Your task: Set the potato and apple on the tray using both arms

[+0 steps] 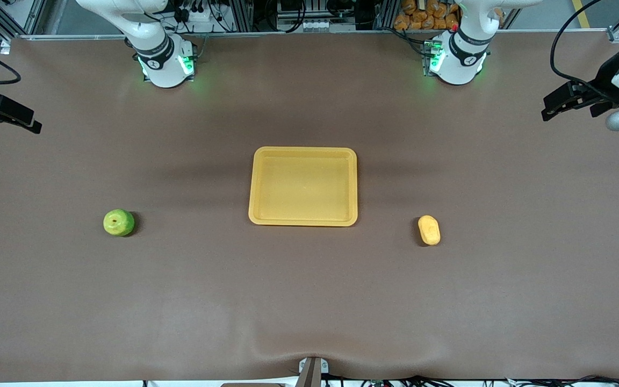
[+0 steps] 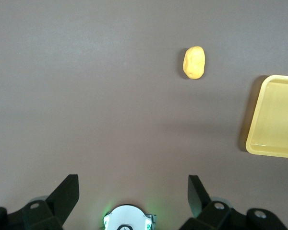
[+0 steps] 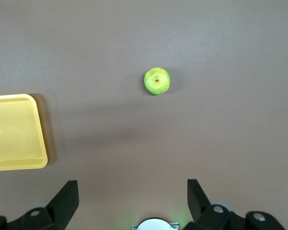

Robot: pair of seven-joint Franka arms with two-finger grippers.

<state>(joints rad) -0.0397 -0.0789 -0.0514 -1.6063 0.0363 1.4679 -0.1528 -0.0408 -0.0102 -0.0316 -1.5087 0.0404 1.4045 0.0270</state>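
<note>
The tray (image 1: 303, 186) sits mid-table (image 1: 309, 301). The apple (image 1: 119, 222) lies toward the right arm's end, the potato (image 1: 429, 230) toward the left arm's, both slightly nearer the camera.

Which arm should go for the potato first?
Left. The potato lies toward the left arm's end of the table and shows in its wrist view, ahead of the open left pincer.

Robot lab: aluminium framing (image 1: 14, 24), cables (image 1: 567, 43)
</note>
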